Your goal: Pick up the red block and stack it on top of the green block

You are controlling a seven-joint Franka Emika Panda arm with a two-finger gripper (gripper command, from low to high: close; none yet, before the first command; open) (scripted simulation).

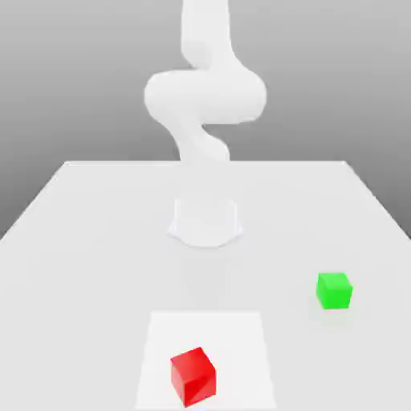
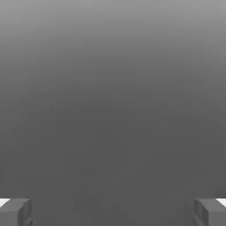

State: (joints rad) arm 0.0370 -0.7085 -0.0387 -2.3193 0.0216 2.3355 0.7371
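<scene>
1. Table (image 1: 96, 241): a pale, flat surface that is filling the lower part of the exterior view, its far edge running level across the middle of the picture against a grey backdrop.
2. Robot arm (image 1: 205, 96): white, standing on a round base (image 1: 205, 223) set on the table's middle line toward the far side; its links are bending above the base and rising out past the upper edge of the exterior view.
3. Gripper (image 2: 113, 212): two grey fingertips (image 2: 15, 212) are showing at opposite sides of the hand view, standing wide apart with nothing between them; they are facing plain grey background.
4. Red block (image 1: 193, 376): a small bright red cube that is resting on the table at the near edge, in front of the base and slightly toward the exterior view's left of centre. It is sitting turned a little, one corner pointing toward the camera.
5. Lighter square patch (image 1: 233, 337): a paler rectangle on the tabletop that is lying under and around the red block.
6. Green block (image 1: 334, 290): a small bright green cube that is resting on the table toward the exterior view's right, farther from the camera than the red block and well apart from it, outside the lighter patch.
</scene>
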